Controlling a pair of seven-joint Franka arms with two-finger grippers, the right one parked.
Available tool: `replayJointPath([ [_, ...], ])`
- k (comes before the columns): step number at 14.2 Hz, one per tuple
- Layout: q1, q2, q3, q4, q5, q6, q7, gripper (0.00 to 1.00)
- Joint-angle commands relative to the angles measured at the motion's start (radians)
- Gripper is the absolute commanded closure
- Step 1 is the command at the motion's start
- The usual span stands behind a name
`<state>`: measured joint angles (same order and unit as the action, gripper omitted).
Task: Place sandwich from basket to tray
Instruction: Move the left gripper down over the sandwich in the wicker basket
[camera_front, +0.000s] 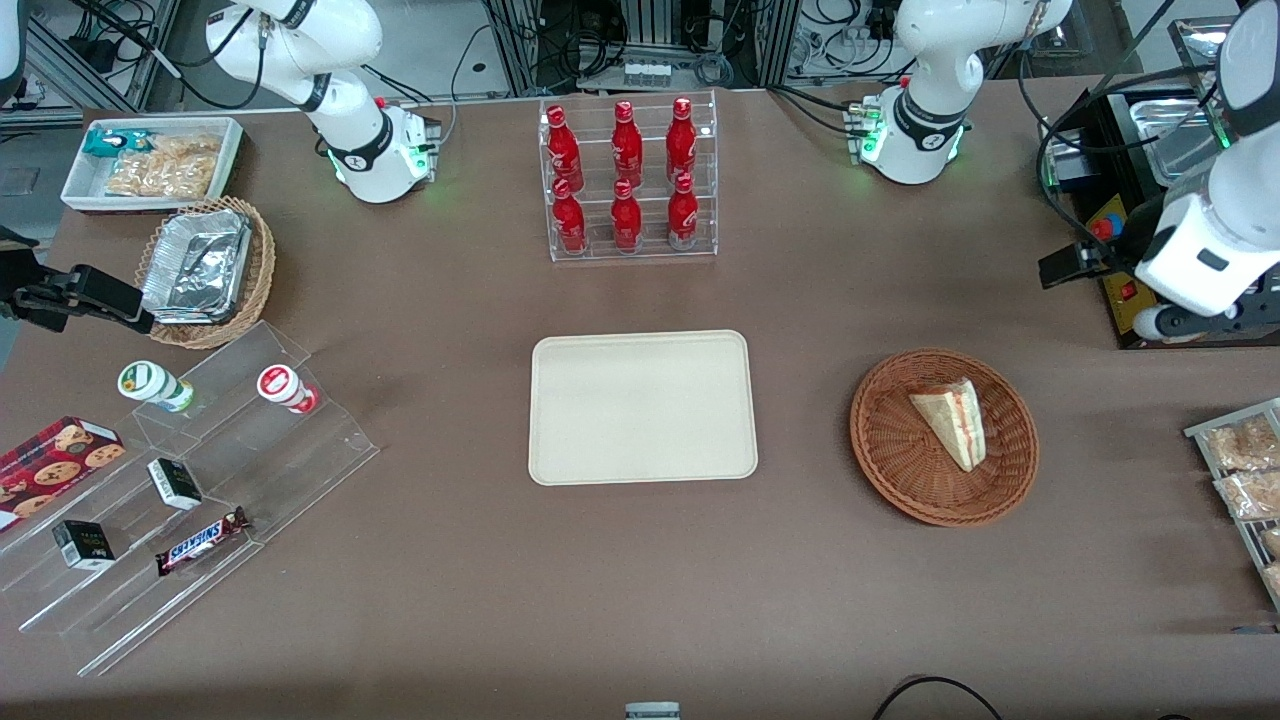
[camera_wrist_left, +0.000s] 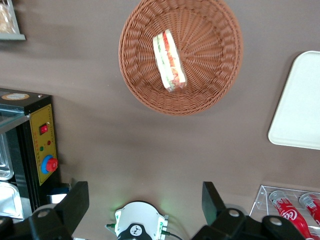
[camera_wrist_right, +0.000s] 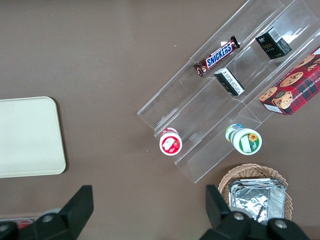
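Note:
The sandwich (camera_front: 950, 420), a pale bread wedge with red and green filling, lies in the round reddish-brown wicker basket (camera_front: 890, 450) toward the working arm's end of the table. The cream-beige tray (camera_front: 640, 405) lies flat beside the basket at mid-table, with nothing on it. My left gripper (camera_front: 1075, 265) hangs high above the table, farther from the front camera than the basket and apart from it. In the left wrist view the gripper (camera_wrist_left: 145, 200) is open wide and holds nothing. That view also shows the sandwich (camera_wrist_left: 169, 60), the basket (camera_wrist_left: 210, 75) and a corner of the tray (camera_wrist_left: 300, 100).
A black control box (camera_front: 1120, 230) stands close by my gripper. A clear rack of red bottles (camera_front: 628, 180) stands farther back than the tray. Bagged snacks (camera_front: 1245, 470) lie at the working arm's table end. A stepped acrylic shelf (camera_front: 200, 480), a tan foil-filled basket (camera_front: 205, 270) and a white bin (camera_front: 150, 160) sit toward the parked arm's end.

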<state>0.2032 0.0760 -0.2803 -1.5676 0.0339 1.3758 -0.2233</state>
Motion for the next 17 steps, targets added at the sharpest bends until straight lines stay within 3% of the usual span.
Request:
replayJointPath([
  [1,0.012,0.08,0.0,-0.021,0.011,0.047,-0.022,0.0],
  [5,0.044,0.07,0.001,-0.257,0.023,0.365,-0.03,0.0],
  [8,0.042,0.105,0.0,-0.336,0.056,0.504,-0.175,0.0],
  [12,0.042,0.14,0.0,-0.454,0.066,0.704,-0.201,0.0],
  [17,0.024,0.212,-0.005,-0.456,0.064,0.759,-0.341,0.0],
])
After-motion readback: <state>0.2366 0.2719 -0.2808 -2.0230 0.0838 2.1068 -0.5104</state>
